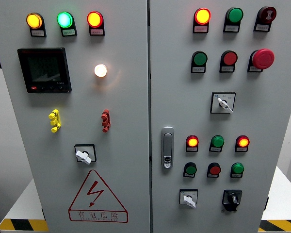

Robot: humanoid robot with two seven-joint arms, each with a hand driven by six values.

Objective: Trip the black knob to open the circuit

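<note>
The black knob [232, 199] is found at the lower right of the right door, just right of a white-handled switch [188, 198] and below a row of small buttons ending in a green button [237, 169]. Its grip bar is seen standing nearly upright, so a turn about the axis pointing out of the panel is judged to be what tripping calls for. Neither hand is shown, so which way the knob lies from the fingers cannot be told, nor whether the fingers are released or clenched. The right arm is judged the nearer (the knob sits well right of the door seam and the handle [168, 147]). The reach is judged not yet begun.
</note>
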